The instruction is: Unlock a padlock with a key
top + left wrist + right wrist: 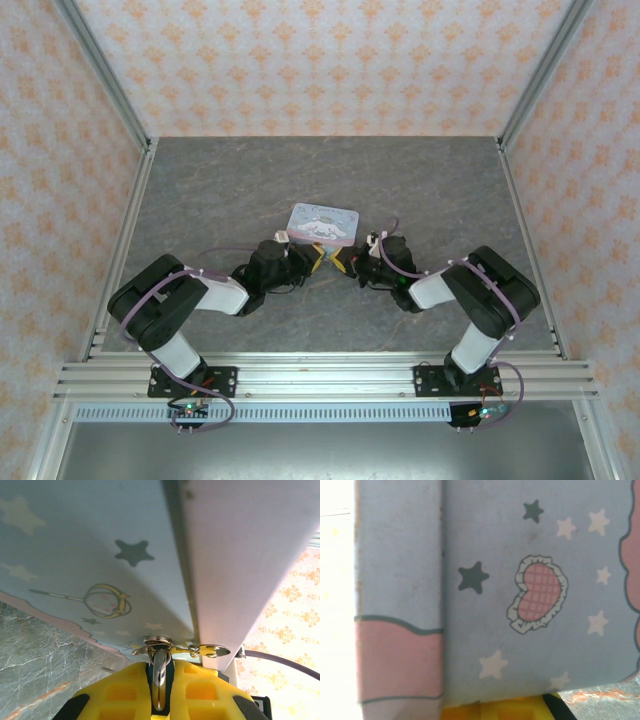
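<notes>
Left gripper [160,696] is clamped on the padlock [159,669], which has a dark teal body and a silver shackle. Its long axis runs straight out from my jaws, shackle foremost, hooked into the hasp [157,641] on the cartoon-printed tin box [75,550]. Right gripper [345,262] is closed against the box; I can't tell whether it holds anything.

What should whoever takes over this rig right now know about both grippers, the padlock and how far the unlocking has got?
Left gripper: shut on the padlock, whose shackle passes through the hasp on the cartoon-printed tin box.
Right gripper: shut, at the box's near edge, facing the left one. Whether it holds the key cannot be told.
Done: padlock gripped and steadied.
Left: confirm the key is in hand, seat it in the padlock, turn it, free the shackle from the hasp.
</notes>
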Controlling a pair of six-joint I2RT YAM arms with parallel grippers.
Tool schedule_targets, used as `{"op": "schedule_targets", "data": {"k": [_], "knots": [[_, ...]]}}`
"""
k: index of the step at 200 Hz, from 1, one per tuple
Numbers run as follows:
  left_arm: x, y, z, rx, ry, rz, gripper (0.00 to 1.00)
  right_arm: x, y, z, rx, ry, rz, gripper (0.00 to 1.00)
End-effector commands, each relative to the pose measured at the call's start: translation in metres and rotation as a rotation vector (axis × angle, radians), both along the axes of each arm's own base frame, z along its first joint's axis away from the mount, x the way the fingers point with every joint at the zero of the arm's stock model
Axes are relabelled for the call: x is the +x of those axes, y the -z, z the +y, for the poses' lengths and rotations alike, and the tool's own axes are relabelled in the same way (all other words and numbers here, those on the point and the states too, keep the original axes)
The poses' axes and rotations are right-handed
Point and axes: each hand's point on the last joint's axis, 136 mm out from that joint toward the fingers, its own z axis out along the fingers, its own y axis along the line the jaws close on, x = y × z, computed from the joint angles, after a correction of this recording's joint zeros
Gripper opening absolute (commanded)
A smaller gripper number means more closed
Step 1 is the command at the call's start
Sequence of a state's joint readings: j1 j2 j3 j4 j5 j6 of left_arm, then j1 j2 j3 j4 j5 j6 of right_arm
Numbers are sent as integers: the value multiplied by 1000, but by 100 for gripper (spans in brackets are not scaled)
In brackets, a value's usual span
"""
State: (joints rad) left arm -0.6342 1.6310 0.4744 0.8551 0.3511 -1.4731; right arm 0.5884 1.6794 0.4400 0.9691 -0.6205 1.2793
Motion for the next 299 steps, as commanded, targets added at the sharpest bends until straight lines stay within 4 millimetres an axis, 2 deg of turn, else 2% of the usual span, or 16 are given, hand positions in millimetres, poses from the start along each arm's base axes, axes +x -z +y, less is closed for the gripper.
{"op": "schedule_targets", "data": {"k": [1,35,83,131,193,197,219,245,272,299], "knots": [[4,-26,-9,-51,21,-73,0,5,-17,8,51,-9,-58,0],[4,-29,-13,-79,34,-73,0,8,-20,12,60,-25,-77,0],[3,-35,-27,-161,54,-76,0,16,-49,25,66,-88,-242,0],[3,-27,-28,-161,42,-63,0,25,-42,30,84,-72,-222,0],[4,-14,-21,-5,62,-123,0,24,-40,30,96,-61,-150,0],[2,-7,-19,23,66,-113,0,23,-39,29,95,-61,-145,0],[0,1,-15,105,90,-140,0,22,-39,30,107,-61,-109,0],[-1,-1,-17,192,162,-248,0,23,-36,32,146,-45,-37,0],[-7,3,-19,322,268,-351,0,27,-45,34,238,-18,21,0],[-14,4,-21,374,355,-414,0,30,-49,34,296,4,72,0]]}}
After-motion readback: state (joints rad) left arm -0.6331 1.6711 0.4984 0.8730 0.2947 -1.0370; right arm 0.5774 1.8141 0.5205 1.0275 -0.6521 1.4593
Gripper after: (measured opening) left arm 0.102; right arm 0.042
